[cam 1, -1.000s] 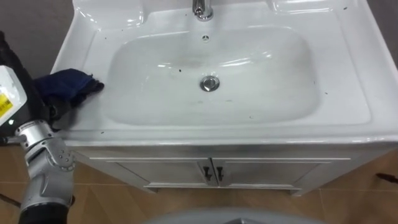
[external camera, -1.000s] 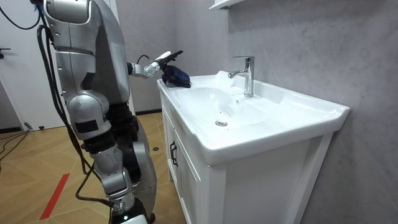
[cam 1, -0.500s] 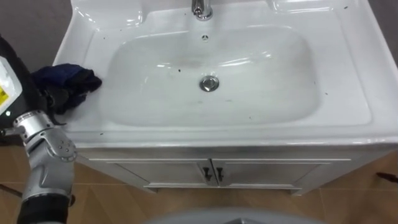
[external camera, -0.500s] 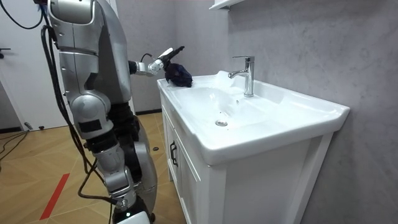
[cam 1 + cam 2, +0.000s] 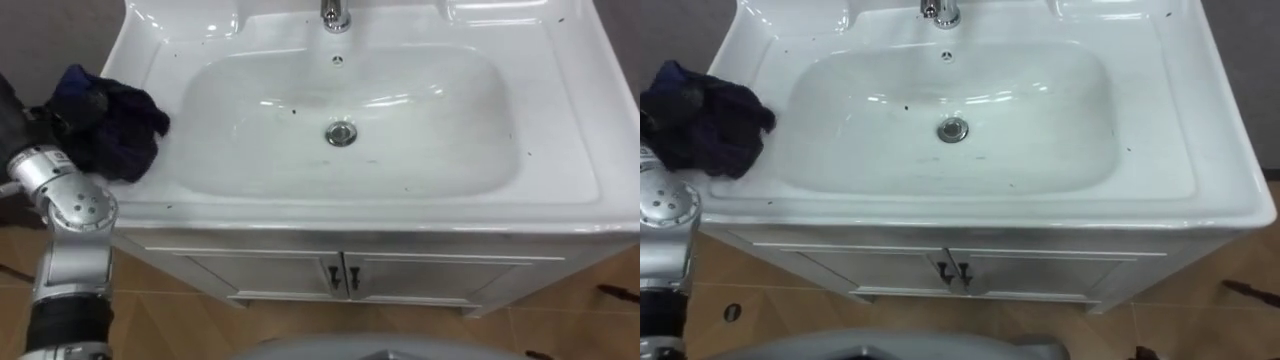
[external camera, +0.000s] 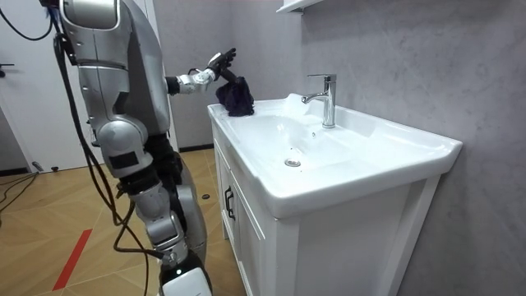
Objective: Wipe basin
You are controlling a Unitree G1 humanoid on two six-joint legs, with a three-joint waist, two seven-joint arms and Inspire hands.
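Left hand (image 6: pixel 219 64) is up at the basin's 9 o'clock edge, fingers pinched on the cloth (image 5: pixel 118 130). The cloth is dark navy, soft and crumpled, and hangs in a bunched lump off the hand. Can't tell whether its bottom touches the rim or is just clear of it.

The basin (image 5: pixel 560 150) is glossy white ceramic: a rectangular slab with rounded corners and a wide, shallow oval bowl. The bowl is sprinkled with small dark specks, mostly from the centre toward 6 o'clock, with a few more on the rim near the cloth. The round chrome drain (image 5: pixel 341 132) sits dead centre, with a small overflow hole just above it toward 12. The faucet (image 6: pixel 327 99) is a polished metal column at 12 o'clock with a straight spout over the bowl.

The cabinet (image 5: pixel 250 278) below at 6 o'clock is flat white, with two doors and two small dark knobs side by side at the seam.

In the room view the robot stands upright at the vanity's near corner, on the wood-pattern floor (image 6: pixel 49 222), with its left arm stretched toward the cloth end.
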